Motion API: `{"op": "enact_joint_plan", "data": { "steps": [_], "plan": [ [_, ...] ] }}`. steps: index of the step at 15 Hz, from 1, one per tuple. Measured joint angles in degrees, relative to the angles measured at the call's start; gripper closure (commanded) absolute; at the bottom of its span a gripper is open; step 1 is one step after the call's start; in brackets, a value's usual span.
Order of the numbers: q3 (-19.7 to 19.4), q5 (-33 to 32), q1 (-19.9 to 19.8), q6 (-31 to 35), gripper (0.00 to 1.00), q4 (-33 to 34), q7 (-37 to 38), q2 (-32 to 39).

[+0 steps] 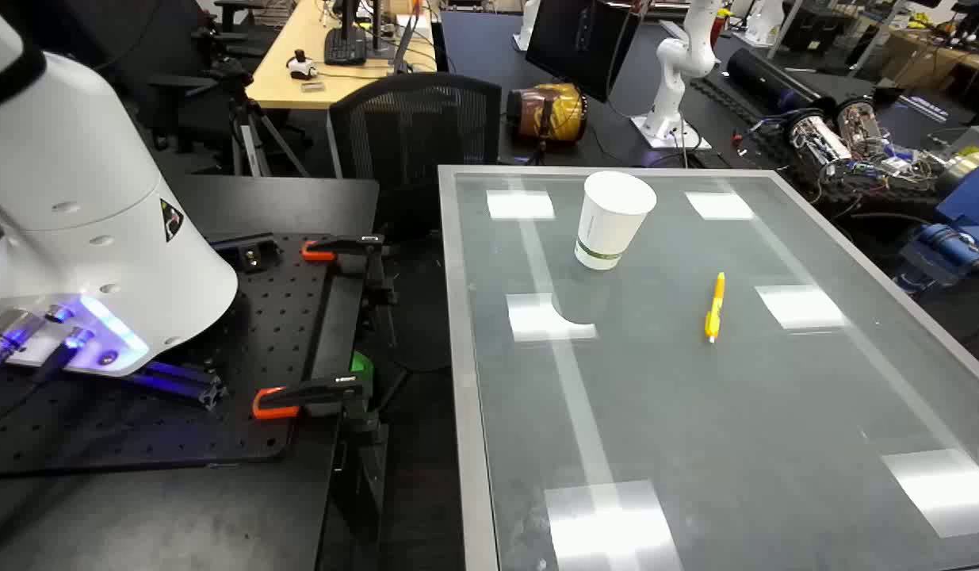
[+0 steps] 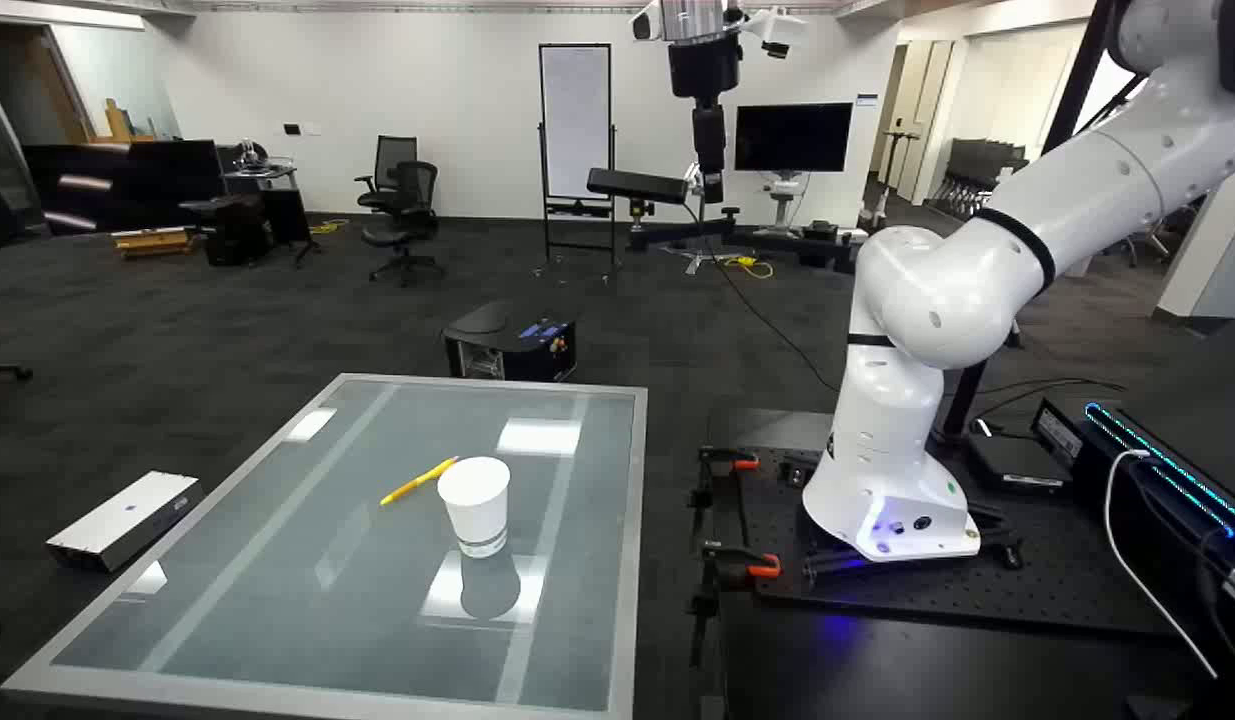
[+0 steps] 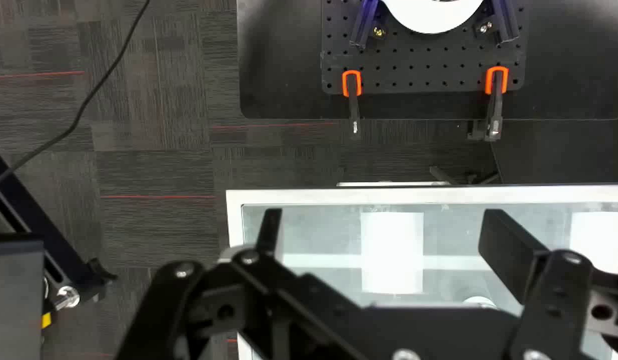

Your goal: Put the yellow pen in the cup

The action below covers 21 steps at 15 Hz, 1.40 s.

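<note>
The yellow pen [image 1: 716,308] lies flat on the glass-topped table, apart from the cup; an exterior view also shows the pen [image 2: 418,481] behind the cup's rim. The white cup [image 1: 612,222] stands upright on the table and shows in an exterior view [image 2: 477,508] as well. In the wrist view only a sliver of the cup [image 3: 480,301] shows past the gripper body; the pen is hidden there. My gripper [image 3: 381,220] is open with nothing between its fingers. It hangs high above the table, pointing down, in an exterior view [image 2: 712,185].
The glass table [image 1: 465,381] has a grey metal frame and bright light reflections. A gap separates it from the black robot bench [image 2: 877,660], where orange-tipped clamps [image 2: 762,568] stick out at the edge. A chair [image 1: 416,123] stands by the table's end.
</note>
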Motion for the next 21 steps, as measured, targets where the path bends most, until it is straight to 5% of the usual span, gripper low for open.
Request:
{"op": "enact_joint_plan", "data": {
  "steps": [11,21],
  "plan": [
    [0.0,0.0,0.99,1.65,0.0,0.1,0.03,0.21],
    [-0.04,-0.7,4.97,19.7,0.0,0.22,-3.33,8.5]
  ]
}}
